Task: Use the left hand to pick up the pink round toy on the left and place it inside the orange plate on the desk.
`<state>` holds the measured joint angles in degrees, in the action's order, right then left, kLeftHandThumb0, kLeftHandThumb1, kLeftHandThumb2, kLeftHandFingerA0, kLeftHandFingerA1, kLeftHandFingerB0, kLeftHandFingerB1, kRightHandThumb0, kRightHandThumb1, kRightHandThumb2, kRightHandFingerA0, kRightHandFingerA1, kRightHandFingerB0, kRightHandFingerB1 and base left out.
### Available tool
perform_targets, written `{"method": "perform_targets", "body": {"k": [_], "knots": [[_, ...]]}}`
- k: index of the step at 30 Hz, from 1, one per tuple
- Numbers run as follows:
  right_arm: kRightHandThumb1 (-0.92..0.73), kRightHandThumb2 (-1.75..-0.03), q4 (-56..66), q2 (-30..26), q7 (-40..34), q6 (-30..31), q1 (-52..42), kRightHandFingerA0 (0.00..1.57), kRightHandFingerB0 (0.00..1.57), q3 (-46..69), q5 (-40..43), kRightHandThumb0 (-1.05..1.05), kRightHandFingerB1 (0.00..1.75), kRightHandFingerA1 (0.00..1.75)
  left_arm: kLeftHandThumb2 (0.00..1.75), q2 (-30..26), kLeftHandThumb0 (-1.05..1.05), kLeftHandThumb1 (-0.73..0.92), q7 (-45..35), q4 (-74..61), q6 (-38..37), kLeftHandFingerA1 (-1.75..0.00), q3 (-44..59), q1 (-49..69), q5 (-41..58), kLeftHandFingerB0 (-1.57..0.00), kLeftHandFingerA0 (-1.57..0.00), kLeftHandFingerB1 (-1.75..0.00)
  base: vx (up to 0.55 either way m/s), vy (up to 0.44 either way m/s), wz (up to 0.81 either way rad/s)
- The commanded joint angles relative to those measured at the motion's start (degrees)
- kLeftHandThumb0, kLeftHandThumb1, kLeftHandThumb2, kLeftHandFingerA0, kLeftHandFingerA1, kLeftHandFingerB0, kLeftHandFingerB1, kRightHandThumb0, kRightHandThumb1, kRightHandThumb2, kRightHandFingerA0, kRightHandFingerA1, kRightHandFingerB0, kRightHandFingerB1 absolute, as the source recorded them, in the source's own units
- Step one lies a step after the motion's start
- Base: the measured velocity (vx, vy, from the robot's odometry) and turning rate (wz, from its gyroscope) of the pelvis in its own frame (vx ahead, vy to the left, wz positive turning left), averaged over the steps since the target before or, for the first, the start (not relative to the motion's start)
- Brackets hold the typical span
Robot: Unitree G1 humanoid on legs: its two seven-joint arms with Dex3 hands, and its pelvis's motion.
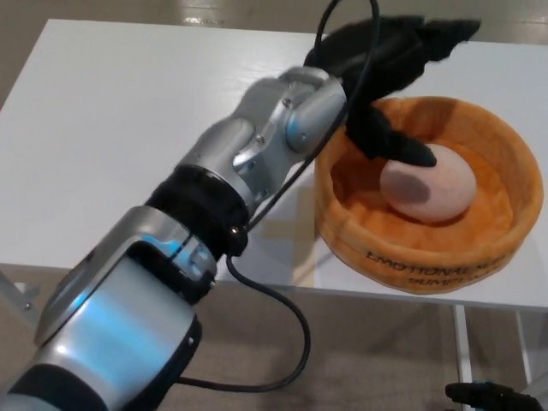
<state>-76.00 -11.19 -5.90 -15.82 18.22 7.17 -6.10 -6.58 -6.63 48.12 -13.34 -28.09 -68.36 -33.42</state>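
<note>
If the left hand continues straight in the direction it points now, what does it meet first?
The left hand points toward the table's far right; past the fingers the way looks free, though depth is unclear.

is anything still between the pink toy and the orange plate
No. The pink round toy already lies inside the orange plate, resting on its bottom. The left hand is open above it, one finger reaching down close to the toy's left side. Nothing else is in the plate.
</note>
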Motion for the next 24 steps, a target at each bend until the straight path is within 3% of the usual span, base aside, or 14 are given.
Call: {"method": "perform_targets", "body": {"k": [1, 2, 4, 5, 6, 7, 9, 10, 12, 16, 17, 21, 22, 24], "knots": [[-0.54, -0.56, -0.3, -0.1, 0.1, -0.1, -1.0, 0.79, 0.76, -0.1, -0.1, -0.29, 0.52, 0.65, 0.79, -4.0, -0.68, 0.40, -4.1, -11.9, -2.6, 0.00, 4.3, 5.7, 5.0, 0.00, 0.00, -0.09, 0.00, 0.000, 0.00], [-0.54, -0.55, -0.3, -0.3, 0.1, -0.1, -0.9, 0.79, 0.77, 0.0, -0.1, -0.28, 0.52, 0.66, 0.68, -5.2, -0.46, 0.35, -2.3, -17.3, -4.6, 0.00, 6.8, 8.9, 6.8, -0.06, 0.00, -0.20, 0.00, 0.000, 0.00], [-0.54, -0.55, -0.3, -0.2, 0.1, 0.1, -0.7, 0.79, 0.77, 0.1, 0.1, -0.28, 0.52, 0.66, 0.68, -5.8, -0.46, 0.35, -1.1, -22.2, -5.9, 0.00, 9.2, 11.9, 8.4, -0.06, 0.00, -0.20, 0.00, 0.000, 0.00], [-0.54, -0.55, -0.3, -0.3, 0.1, 0.1, -0.7, 0.81, 0.77, 0.1, 0.0, -0.29, 0.52, 0.70, 0.58, -6.1, -0.29, 0.23, -1.0, -25.6, -5.8, -0.02, 10.4, 14.1, 9.3, -0.07, 0.00, -0.27, 0.00, 0.000, 0.00], [-0.54, -0.55, -0.3, -0.4, 0.1, 0.1, -0.7, 0.81, 0.77, 0.0, -0.1, -0.29, 0.52, 0.70, 0.58, -6.4, -0.29, 0.23, -0.9, -30.2, -5.5, -0.02, 12.0, 17.0, 10.4, -0.07, 0.00, -0.27, 0.00, 0.000, 0.00], [-0.54, -0.56, -0.3, -0.4, 0.1, 0.3, -0.7, 0.79, 0.78, -0.1, -0.1, -0.29, 0.52, 0.65, 0.67, -6.6, -0.11, 0.39, -1.2, -34.1, -5.8, -0.11, 13.4, 19.8, 12.1, -0.06, 0.00, -0.35, 0.00, 0.000, 0.00], [-0.53, -0.56, -0.3, -0.6, 0.0, 0.5, -0.5, 0.80, 0.77, -0.1, -0.2, -0.30, 0.52, 0.66, 0.69, -6.9, -0.05, 0.42, -1.9, -39.6, -6.2, -0.15, 15.4, 23.8, 14.9, -0.08, 0.00, -0.37, 0.00, 0.000, 0.00], [-0.53, -0.56, -0.3, -0.7, 0.0, 0.4, -0.4, 0.81, 0.78, -0.2, -0.3, -0.29, 0.52, 0.70, 0.56, -7.7, 0.01, 0.56, -3.3, -46.3, -7.1, -0.27, 17.6, 29.4, 19.1, -0.22, -0.01, -0.30, 0.00, 0.000, 0.00], [-0.53, -0.56, -0.3, -0.7, 0.0, 0.2, -0.4, 0.81, 0.78, -0.1, -0.3, -0.29, 0.52, 0.70, 0.56, -8.7, 0.01, 0.56, -4.9, -52.9, -8.1, -0.27, 19.6, 35.2, 23.5, -0.22, -0.01, -0.30, 0.00, 0.000, 0.00], [-0.54, -0.56, -0.3, -0.5, 0.2, 0.6, -0.2, 0.79, 0.77, 0.0, 0.0, -0.29, 0.52, 0.68, 0.57, -10.5, 0.01, 0.59, -8.3, -64.0, -5.1, -0.29, 22.7, 45.2, 31.7, -0.36, -0.12, -0.33, 0.00, 0.000, 0.00], [-0.54, -0.56, -0.2, -0.5, 0.2, 0.2, -0.1, 0.79, 0.78, 0.1, 0.0, -0.28, 0.54, 0.70, 0.89, -14.2, -0.05, 0.42, -11.5, -69.1, -5.9, -0.48, 24.8, 53.7, 36.6, -0.31, -0.07, -0.54, 0.00, 0.000, 0.00], [-0.55, -0.56, -0.2, -1.1, 0.1, 0.3, 0.0, 0.79, 0.76, -0.2, -0.4, -0.28, 0.52, 0.65, 0.89, -18.9, -0.07, 0.41, -17.7, -71.3, -8.4, -0.51, 26.2, 64.6, 45.1, -0.39, -0.16, -0.57, 0.00, 0.000, 0.00], [-0.54, -0.56, -0.2, -1.4, 0.3, 0.0, 0.0, 0.79, 0.76, -0.3, -0.5, -0.29, 0.53, 0.66, 0.59, -21.5, -0.10, 0.60, -22.8, -70.0, -8.8, -0.36, 26.9, 69.3, 49.6, -0.50, -0.30, -0.36, 0.00, 0.000, 0.00], [-0.54, -0.56, -0.2, -1.6, 0.4, -0.2, 0.0, 0.79, 0.76, -0.3, -0.5, -0.29, 0.53, 0.66, 0.59, -23.6, -0.10, 0.60, -27.1, -68.5, -9.2, -0.36, 27.4, 72.6, 53.0, -0.50, -0.30, -0.36, 0.00, 0.000, 0.00]]}}
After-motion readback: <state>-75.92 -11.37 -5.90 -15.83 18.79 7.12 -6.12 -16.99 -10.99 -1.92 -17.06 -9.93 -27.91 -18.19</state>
